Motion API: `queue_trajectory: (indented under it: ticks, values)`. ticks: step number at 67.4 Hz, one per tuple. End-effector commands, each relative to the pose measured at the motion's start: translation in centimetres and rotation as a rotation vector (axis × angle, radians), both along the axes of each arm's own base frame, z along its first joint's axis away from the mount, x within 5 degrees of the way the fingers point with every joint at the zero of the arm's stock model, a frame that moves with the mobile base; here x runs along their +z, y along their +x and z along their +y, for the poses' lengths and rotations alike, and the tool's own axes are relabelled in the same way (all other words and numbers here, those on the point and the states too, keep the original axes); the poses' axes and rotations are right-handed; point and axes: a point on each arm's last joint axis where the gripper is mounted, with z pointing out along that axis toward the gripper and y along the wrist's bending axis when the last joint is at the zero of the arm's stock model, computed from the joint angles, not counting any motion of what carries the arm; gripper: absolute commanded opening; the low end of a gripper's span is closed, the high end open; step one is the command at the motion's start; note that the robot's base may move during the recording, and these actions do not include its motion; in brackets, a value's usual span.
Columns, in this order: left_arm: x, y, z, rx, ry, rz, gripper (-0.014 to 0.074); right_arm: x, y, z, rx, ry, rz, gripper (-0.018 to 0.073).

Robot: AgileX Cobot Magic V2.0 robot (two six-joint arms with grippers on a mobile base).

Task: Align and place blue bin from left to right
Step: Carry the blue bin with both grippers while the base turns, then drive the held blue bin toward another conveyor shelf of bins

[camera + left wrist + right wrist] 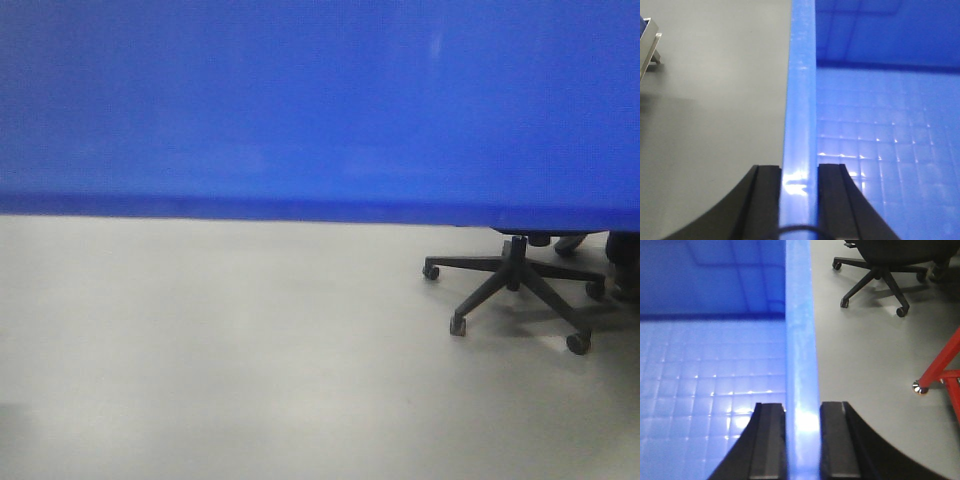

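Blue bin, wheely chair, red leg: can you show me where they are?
blue bin [320, 100]: front view, flat side panel.
wheely chair [515, 275]: front view, hub of its star base.
red leg [940, 360]: right wrist view, middle of the slanted bar.

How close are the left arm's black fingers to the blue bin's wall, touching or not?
Touching. The left wrist view shows the left fingers pressed flush against both sides of the blue bin wall, with no gap visible.
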Motion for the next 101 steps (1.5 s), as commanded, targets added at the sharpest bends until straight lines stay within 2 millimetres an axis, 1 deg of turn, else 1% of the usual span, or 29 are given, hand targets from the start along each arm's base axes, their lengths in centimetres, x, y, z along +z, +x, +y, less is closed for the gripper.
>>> queue_trajectory:
  ticks: [1,23,101]
  values:
    - [0.99,0.01,-0.98,-0.084,-0.058,-0.081,-0.0111,1.53,-0.13,1.92,0.154,0.161,-0.122,-0.0079]
    - [0.99,0.01,-0.98,-0.084,-0.058,-0.081,-0.0111,1.94,-0.13,2.37,0.193,0.203,-0.158,-0.0079]
    - [0.99,0.01,-0.98,-0.084,-0.058,-0.081,-0.0111,1.96,-0.13,2.38,0.194,0.204,-0.159,-0.0079]
